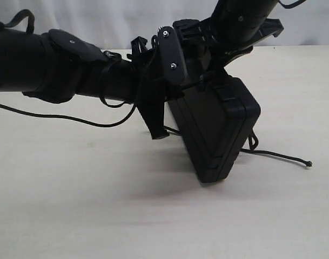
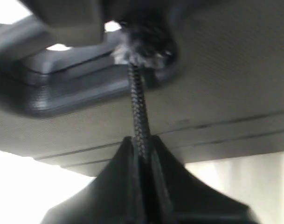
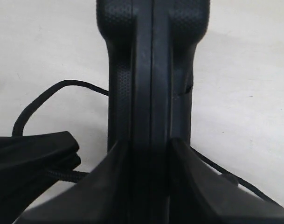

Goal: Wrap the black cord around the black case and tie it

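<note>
The black case (image 1: pixel 218 129) hangs tilted above the table, one corner lowest. My right gripper (image 1: pixel 221 81) comes down from the upper right and is shut on its top edge. In the right wrist view the case's edge (image 3: pixel 151 70) runs straight out from between the shut jaws of that gripper (image 3: pixel 150 144). My left gripper (image 1: pixel 158 128) sits just left of the case, tilted well over toward it. It (image 2: pixel 142 142) is shut on the black cord (image 2: pixel 141 112), which runs taut to a frayed grey knot (image 2: pixel 137 51) at the case's handle slot. The cord's free end (image 1: pixel 277 155) trails right to a knotted tip (image 1: pixel 309 164).
The pale table (image 1: pixel 72 205) lies below, with the case's shadow under it. A thin black cable (image 1: pixel 51 115) sags from the left arm across the table's left side. A loop of cord (image 3: pixel 39 95) lies on the table beside the case. A white wall stands behind.
</note>
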Robot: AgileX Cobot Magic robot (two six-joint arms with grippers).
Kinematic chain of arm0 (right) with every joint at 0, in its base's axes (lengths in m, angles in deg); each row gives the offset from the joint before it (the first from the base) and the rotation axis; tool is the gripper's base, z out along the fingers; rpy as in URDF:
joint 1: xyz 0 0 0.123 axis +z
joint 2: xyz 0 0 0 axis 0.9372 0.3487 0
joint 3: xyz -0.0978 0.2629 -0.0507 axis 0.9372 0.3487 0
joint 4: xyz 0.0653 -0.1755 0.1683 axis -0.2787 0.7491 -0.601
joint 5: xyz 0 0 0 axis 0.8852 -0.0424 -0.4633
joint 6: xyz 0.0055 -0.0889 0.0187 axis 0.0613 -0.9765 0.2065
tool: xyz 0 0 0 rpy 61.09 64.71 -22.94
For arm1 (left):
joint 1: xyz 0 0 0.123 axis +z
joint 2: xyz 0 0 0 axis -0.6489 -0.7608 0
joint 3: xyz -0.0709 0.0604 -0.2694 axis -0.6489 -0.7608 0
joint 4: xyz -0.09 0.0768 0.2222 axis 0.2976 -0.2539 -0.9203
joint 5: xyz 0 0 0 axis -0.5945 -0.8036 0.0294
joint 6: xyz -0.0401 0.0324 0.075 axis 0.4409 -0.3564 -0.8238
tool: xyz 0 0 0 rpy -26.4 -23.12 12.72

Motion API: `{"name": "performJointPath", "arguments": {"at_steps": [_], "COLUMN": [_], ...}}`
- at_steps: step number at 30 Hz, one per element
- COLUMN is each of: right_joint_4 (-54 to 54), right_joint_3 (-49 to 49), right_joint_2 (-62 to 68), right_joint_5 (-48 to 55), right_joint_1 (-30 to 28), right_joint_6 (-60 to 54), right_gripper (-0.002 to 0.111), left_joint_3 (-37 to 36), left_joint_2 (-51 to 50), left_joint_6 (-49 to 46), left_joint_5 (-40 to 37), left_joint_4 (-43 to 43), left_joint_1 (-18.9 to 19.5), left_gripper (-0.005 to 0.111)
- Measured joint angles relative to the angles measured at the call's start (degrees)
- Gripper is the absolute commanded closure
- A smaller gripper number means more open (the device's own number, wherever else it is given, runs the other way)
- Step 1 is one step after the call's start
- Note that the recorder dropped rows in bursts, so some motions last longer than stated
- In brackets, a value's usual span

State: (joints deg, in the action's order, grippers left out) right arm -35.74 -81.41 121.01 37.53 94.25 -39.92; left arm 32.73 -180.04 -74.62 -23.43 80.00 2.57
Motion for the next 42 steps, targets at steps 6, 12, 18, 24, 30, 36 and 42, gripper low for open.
{"name": "performJointPath", "arguments": {"at_steps": [6,12,18,24,30,36,42], "right_joint_4": [0.0,-0.09,0.31,-1.16,-7.97,-16.26,-18.48], "right_joint_3": [0.0,0.0,0.13,0.13,3.79,8.24,12.68], "right_joint_2": [0.0,0.0,0.0,0.0,-0.66,-0.77,2.05], "right_joint_5": [0.11,0.0,-0.1,-0.23,-6.35,-14.52,-19.18], "right_joint_1": [-0.34,-0.07,-0.07,-0.07,-0.07,3.34,11.57], "right_joint_6": [-0.03,-0.14,-0.14,-0.14,-0.72,-1.66,-1.3], "right_gripper": [0.104,0.104,0.104,0.104,0.104,0.104,0.104], "left_joint_3": [2.51,4.74,4.74,-1.34,-5.04,-7.73,-9.29], "left_joint_2": [-0.45,-2.11,-2.11,7.54,16.37,22.02,22.69], "left_joint_6": [-0.86,-0.86,1.48,2.67,2.77,2.16,-3.15], "left_joint_5": [-1.43,-4.81,-4.34,8.25,24.25,37.96,39.19], "left_joint_4": [6.82,8.72,8.72,8.39,9.09,11.77,17.61], "left_joint_1": [0.0,-0.08,-0.08,-0.08,-0.08,-0.08,-0.08], "left_gripper": [0.107,0.107,0.045,0.045,0.045,0.045,0.045]}}
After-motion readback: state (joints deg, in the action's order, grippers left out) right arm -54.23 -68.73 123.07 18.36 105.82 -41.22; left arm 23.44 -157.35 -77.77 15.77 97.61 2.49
